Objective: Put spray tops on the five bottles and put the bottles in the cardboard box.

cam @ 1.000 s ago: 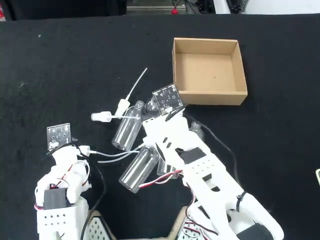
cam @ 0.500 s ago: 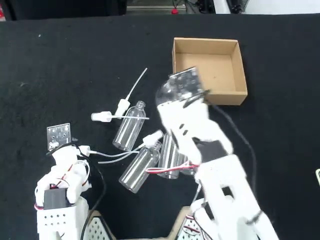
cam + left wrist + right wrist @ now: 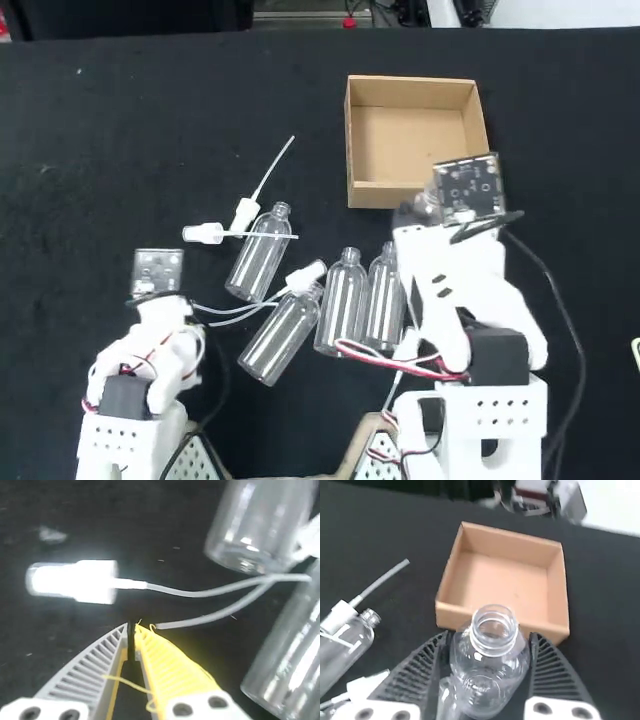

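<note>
Clear plastic bottle, uncapped, held just short of the cardboard box
Right gripper clamps it upright, its open neck bare. Capping seems to be the step in hand, since a spray top must go on before boxing. Left gripper is pinched together and empty, beside a loose white spray top; the other bottles lie on the table.

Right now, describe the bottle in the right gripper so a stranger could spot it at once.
Find the open cardboard box on the black table; just short of its near wall sits the right gripper. Clamped in it is a clear bottle, neck uncapped. The other four bottles lie flat on the table; this one alone is gripped.
</note>
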